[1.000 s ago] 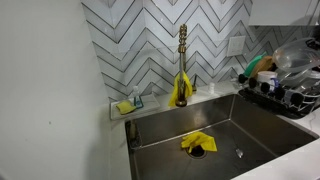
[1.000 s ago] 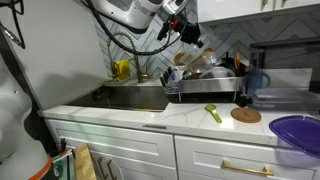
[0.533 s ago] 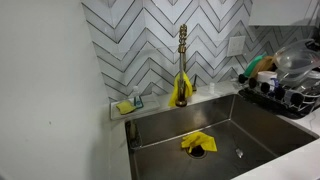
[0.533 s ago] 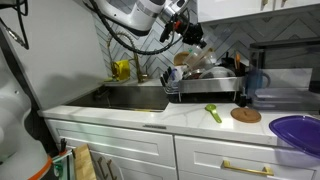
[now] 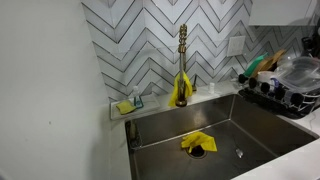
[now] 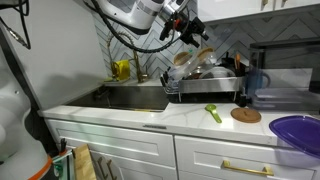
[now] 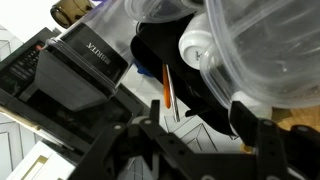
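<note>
My gripper hangs above the dish rack at the right of the sink. In the wrist view my gripper stands open, with nothing between its two black fingers. Just beyond them lies a clear plastic bowl over a white item and dark dishes. An orange-handled utensil stands beside these. In an exterior view the clear bowl rests on top of the full rack. A tan piece sits in the rack right under the gripper.
A steel sink holds a yellow cloth over the drain. Another yellow cloth hangs on the gold faucet. On the counter are a green utensil, a round wooden board and a purple bowl.
The jaws have gone from shut to open above the rack. The clear bowl now shows more fully on top of the rack, and the gripper sits slightly higher.
</note>
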You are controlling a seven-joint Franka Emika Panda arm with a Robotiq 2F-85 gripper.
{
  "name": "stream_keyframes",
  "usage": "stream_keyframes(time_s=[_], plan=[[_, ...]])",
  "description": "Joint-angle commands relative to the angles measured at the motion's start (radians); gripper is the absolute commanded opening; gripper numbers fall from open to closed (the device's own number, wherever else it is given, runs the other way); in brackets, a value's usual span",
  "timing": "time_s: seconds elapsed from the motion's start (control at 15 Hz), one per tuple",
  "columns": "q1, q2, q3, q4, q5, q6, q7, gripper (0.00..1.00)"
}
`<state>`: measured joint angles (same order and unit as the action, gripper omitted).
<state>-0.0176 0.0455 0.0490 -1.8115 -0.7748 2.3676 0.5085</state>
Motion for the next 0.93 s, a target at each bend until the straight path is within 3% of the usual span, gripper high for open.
stream_keyframes(time_s=[0.0, 0.27, 0.4, 0.87], plan=[[0.019, -0.002, -0.019, 0.003, -0.006, 0.011, 0.016, 1.0], [0.02, -0.003, -0.02, 0.005, 0.005, 0.002, 0.013, 1.0], [0.032, -0.014, -0.011, 0.025, 0.033, -0.133, 0.022, 1.0], [0.033, -0.13, -0.009, 0.02, 0.308, -0.301, -0.046, 1.0]])
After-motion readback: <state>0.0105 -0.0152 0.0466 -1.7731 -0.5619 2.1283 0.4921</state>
